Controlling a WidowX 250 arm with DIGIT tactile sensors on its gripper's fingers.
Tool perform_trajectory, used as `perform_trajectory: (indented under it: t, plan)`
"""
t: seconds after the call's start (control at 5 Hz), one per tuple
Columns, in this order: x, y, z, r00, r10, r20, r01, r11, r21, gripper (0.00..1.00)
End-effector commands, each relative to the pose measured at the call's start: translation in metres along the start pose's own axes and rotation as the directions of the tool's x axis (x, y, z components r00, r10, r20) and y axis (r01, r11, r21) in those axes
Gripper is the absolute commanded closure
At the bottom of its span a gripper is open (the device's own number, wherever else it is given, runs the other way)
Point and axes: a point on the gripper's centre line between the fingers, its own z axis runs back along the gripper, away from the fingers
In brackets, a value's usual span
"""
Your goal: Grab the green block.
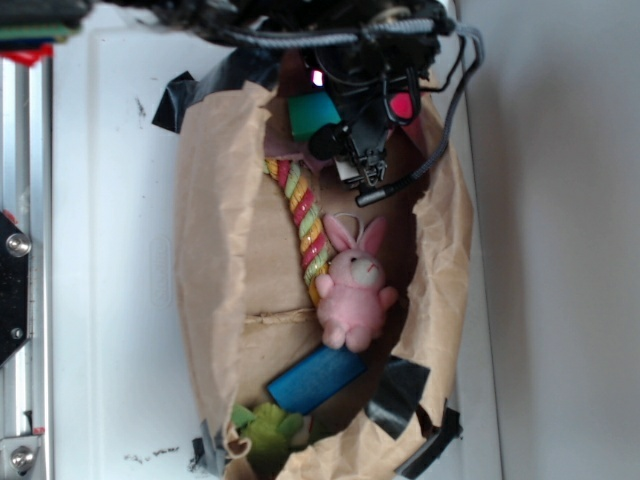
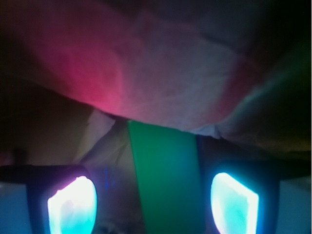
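Arm reaches down into the top end of the paper bag (image 1: 215, 250). Gripper (image 2: 153, 202) is spread wide, fingers (image 2: 73, 204) either side of the green block (image 2: 165, 180), not closed on it. Block lies at the bag's top end, partly under the arm in the exterior view (image 1: 310, 115). Bunny (image 1: 355, 290), rope (image 1: 305, 225) and blue block (image 1: 315, 380) sit lower in the bag.
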Motion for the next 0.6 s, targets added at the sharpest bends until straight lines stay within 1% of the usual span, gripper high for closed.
perform_trajectory:
  t: [0.0, 0.2, 0.4]
  plan:
    - [0.012, -0.003, -0.007, 0.995, -0.082, 0.056, 0.08, 0.996, 0.04, 0.0]
    - [0.01, -0.013, -0.019, 0.992, -0.125, 0.022, 0.124, 0.992, 0.025, 0.0]
    - [0.012, -0.012, -0.02, 0.992, -0.124, 0.019, 0.123, 0.992, 0.034, 1.0]
